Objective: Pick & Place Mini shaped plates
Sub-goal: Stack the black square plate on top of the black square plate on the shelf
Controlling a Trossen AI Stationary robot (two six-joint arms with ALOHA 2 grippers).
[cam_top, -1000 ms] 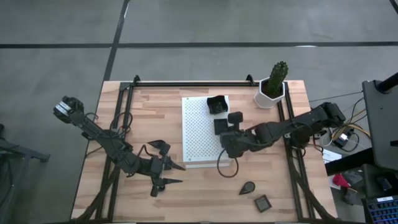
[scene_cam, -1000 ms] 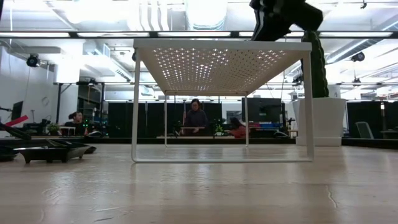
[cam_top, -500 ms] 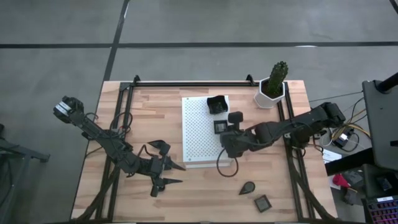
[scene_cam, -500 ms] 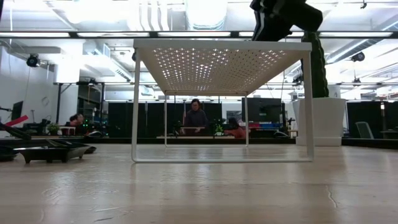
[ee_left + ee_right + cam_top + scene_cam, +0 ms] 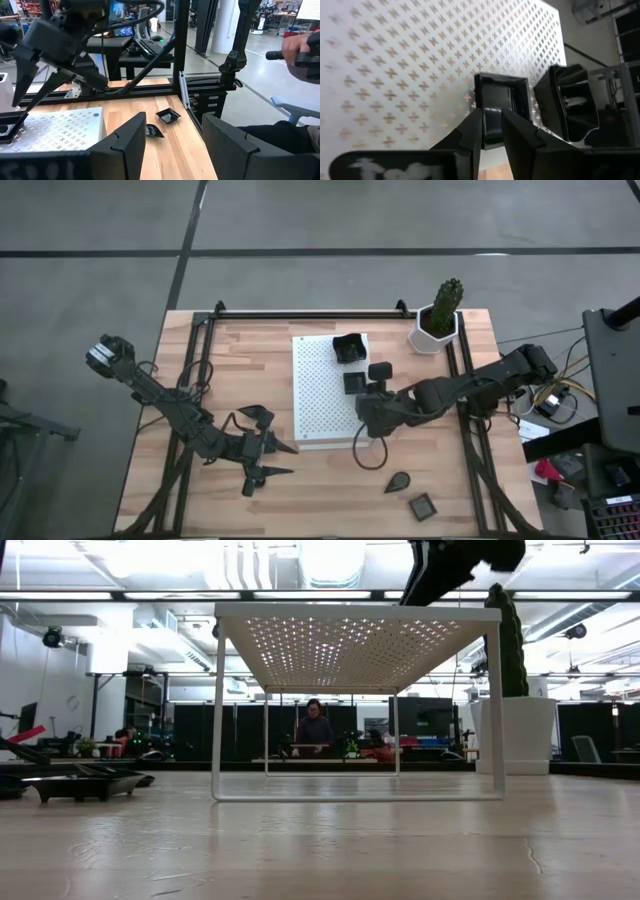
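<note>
A: We see the board (image 5: 322, 392) carrying two plates (image 5: 355, 383); more lie on the table (image 5: 240, 370).

B: Our right gripper (image 5: 491, 126) straddles the square plate's rim, fingers slightly parted; the left gripper (image 5: 270, 460) waits wide, empty.

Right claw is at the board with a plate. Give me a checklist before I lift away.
1. Square plate flat on the white board: ok.
2. Right claw open: ok, jaws apart on either side of the plate's near wall.
3. Jaws clear of that wall: cannot tell.
4. Neighbouring plate apart from the square plate: ok.
5. Left claw open, empty, parked off the board: ok.
6. Next plates in view: ok, teardrop plate and another square plate lie on the table.
</note>
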